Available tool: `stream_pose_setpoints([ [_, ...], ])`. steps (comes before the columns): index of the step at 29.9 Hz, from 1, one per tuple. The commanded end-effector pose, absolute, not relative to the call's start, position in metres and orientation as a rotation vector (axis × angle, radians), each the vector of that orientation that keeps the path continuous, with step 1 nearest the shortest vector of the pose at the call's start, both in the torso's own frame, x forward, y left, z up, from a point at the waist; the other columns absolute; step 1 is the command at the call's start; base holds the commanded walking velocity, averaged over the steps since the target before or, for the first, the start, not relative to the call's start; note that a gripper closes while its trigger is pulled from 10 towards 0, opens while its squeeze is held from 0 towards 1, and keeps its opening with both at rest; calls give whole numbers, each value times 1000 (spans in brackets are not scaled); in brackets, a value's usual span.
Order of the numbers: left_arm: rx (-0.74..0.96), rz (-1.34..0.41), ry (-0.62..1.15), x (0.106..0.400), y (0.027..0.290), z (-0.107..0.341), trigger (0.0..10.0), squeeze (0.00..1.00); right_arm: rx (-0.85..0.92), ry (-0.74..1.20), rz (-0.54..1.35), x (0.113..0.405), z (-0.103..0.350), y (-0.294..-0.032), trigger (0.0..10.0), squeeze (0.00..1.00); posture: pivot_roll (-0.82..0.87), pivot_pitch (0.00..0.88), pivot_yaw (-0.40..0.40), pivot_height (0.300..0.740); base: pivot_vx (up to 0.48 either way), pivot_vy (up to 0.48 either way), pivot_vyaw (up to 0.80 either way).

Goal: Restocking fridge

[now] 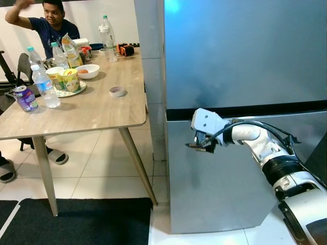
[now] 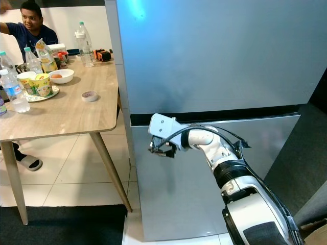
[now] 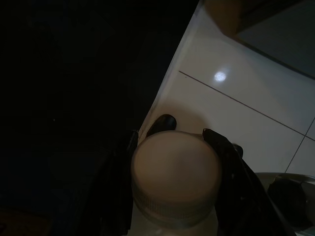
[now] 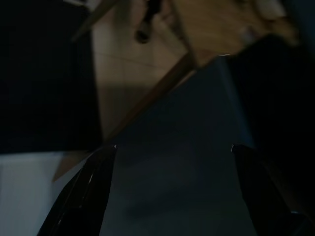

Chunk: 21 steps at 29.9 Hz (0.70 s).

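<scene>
My left hand [image 3: 177,147] was clenched around a white-capped bottle [image 3: 176,172] above the floor tiles. The table [image 1: 97,109] stood left of the fridge [image 1: 245,61], where my right hand [image 4: 170,162], fingers spread, faced its lower door.

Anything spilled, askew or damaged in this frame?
Nothing stands out. The fridge is shut and unmarked, the right gripper is open at its lower door's edge, the left gripper holds a capped bottle, and the table items stand upright.
</scene>
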<state>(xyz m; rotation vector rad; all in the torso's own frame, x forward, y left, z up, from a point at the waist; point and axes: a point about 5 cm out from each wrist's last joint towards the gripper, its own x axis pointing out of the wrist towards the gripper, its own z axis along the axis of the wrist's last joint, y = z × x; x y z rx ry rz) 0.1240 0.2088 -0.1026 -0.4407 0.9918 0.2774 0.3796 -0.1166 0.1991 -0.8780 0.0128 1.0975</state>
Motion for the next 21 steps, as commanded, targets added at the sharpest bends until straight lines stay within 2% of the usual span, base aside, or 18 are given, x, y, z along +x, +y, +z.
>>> stream_pose_setpoints([
  [1,-466,270,1012,119,202,-105,10000,0,-902,-1,1113,379,204,-117,10000,0,-91,0,-6,740,0,0,0],
  [12,-468,270,1010,119,202,-105,10000,0,-881,-62,1027,388,222,-115,10000,0,-91,0,-6,740,0,0,0],
  [21,-468,273,1017,116,202,-106,10000,0,-968,10,986,392,215,-120,10000,0,-91,9,-6,740,0,0,0],
])
